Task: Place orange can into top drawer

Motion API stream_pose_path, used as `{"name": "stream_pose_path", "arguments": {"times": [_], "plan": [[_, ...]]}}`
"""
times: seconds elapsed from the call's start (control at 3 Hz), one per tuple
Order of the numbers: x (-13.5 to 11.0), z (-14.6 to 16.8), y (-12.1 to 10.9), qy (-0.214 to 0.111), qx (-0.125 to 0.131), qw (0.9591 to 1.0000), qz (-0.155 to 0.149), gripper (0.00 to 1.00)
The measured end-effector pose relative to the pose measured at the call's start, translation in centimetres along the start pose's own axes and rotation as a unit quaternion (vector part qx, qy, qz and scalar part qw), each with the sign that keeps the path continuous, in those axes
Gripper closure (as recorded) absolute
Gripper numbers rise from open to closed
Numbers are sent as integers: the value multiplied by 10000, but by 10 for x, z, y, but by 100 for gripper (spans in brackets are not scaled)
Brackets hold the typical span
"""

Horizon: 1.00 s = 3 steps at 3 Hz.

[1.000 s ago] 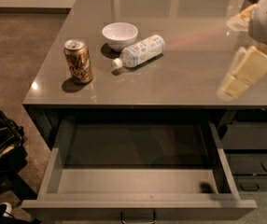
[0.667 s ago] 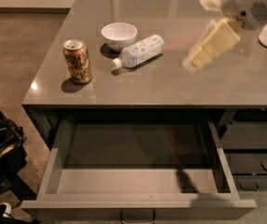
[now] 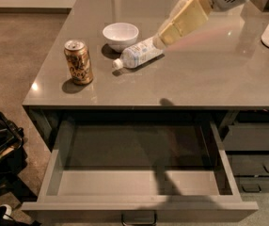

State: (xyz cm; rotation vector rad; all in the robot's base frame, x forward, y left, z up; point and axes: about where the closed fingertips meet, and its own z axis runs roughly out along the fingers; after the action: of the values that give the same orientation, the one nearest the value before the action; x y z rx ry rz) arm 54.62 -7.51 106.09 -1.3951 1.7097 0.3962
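Gripper (image 3: 170, 32) is over the back half of the table (image 3: 195, 84), angled down-left, tip well above the table, only overlapping the fat end of the bottle (image 3: 137, 55) in view. It's open, and doesn't touch the bottle. It isn't carrying the can.

Orange can (image 3: 78, 62) stands upright near the table's front-left corner, well apart from the gripper. Bowl (image 3: 120, 34) is behind and to the right of it, and the bottle lies on its side between the can and the gripper. Top drawer (image 3: 139, 205) is pulled out below the front edge.

My read: nothing grasped yet; the approach to the can is the step in hand.

Risks from here:
- The direct path to the can crosses the bottle and bowl. Come in low and it clips the bottle, which can roll into the can or off the table.
- The can sits close to the left and front edges. A sideways nudge or an off-centre grip tips it, and it could fall to the floor instead of the drawer.
- Smooth round wall, so a shallow pinch may slip.
- The drawer looks shallow. Releasing high could bounce or topple the can; descending tight to the table lip risks catching the edge.
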Motion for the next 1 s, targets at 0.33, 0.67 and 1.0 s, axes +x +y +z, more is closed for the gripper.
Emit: {"name": "stream_pose_path", "arguments": {"times": [0.33,0.67,1.0], "plan": [[-3,4,1,-138,240,9994,187,0],[-25,50,9,-589,177,9979,183,0],[-41,99,18,-854,-126,9963,37,0]]}}
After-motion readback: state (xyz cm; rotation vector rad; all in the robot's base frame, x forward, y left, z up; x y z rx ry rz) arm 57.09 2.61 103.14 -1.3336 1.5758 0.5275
